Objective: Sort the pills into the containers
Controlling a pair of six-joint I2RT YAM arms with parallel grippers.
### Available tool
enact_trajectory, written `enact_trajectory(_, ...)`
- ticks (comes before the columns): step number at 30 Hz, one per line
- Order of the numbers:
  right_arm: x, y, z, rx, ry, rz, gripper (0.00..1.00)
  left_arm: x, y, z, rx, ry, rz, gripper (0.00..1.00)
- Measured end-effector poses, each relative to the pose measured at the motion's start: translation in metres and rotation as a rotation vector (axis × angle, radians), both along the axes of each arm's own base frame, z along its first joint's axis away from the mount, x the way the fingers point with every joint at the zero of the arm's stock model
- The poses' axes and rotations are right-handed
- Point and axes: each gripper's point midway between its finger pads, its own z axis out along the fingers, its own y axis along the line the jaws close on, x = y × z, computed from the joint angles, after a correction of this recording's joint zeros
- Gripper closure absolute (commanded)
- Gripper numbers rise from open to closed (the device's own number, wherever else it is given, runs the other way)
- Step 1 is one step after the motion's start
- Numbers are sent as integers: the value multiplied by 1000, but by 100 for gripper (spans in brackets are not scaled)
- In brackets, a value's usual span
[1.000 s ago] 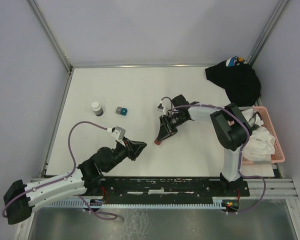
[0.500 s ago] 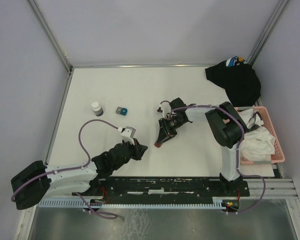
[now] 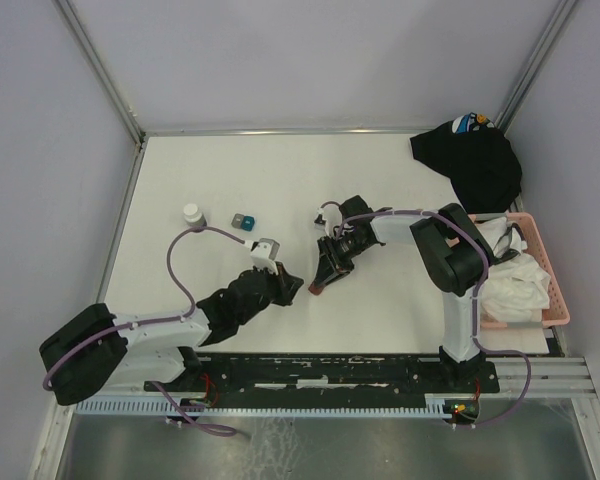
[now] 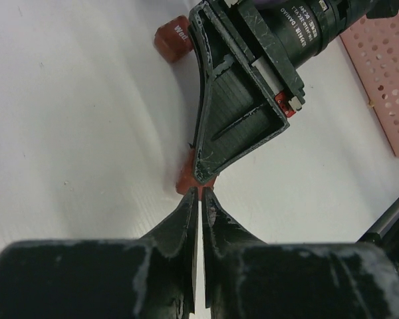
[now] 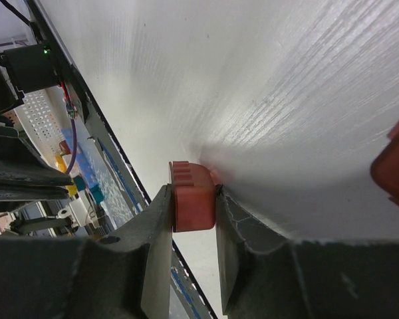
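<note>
While hard to confirm from these views, looks like the opening step on one dark-red box, ahead of any pill going in. Held low over the white table by the right gripper, squeezed between both fingers, a little right of centre and toward the near edge. Approached by the left gripper, fingers pressed together with only a hairline between them; still short of the box, not yet touching. Next, as a judgement: calls for a small pry or peel at the lid seam while keeping the right-hand clamp steady. Avoid any sideways shove, or risk twisting the box out of the grip.

Looks like hard moulded plastic, blocky with rounded corners and a ribbed edge along one side in the right wrist view. Lying loose on the table beside the right gripper, a second red box, lettering on one face. Well apart to the left, standing upright, a small clear vial with a pale top from above, and near it a teal-and-grey block. No pills made out anywhere. Matt, finely ribbed table surface. At far right, a pink perforated basket holding white cloth, with a limp black garment behind.
</note>
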Motion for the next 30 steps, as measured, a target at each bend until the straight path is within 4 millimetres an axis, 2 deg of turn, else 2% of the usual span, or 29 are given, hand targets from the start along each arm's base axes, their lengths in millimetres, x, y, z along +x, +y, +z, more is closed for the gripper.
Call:
enact_trajectory(4,0,0,-1,-1,6,-2,98,2,-3,3,-14,4,-14,92)
enact_trajectory(7,-1,0,-1,-2,12,-3,98,0,-10,-2,-16,17,-43,92)
enact_trajectory(11,-1,0,-1,-2,13,-3,98,-3,-18,-31,34,76,-78,94)
enact_trajectory(14,-1,0,-1,-2,13,-3,98,-4,-18,-61,92,144,-82,95)
enact_trajectory(16,0,0,-1,-2,13,-6,98,-3,-21,-70,82,172,-88,95)
enact_trajectory(19,4,-1,0,1,8,-13,98,-3,-26,-68,48,182,-101,95)
enact_trajectory(23,3,0,0,0,9,-11,98,-4,-22,-61,44,178,-95,95)
enact_trajectory(25,3,0,0,0,11,-11,98,-3,-20,-46,26,155,-83,95)
enact_trajectory(26,3,0,0,0,12,-12,98,-1,-18,-31,3,128,-74,94)
enact_trajectory(30,3,0,0,-1,13,-13,97,1,-13,-4,-31,76,-56,93)
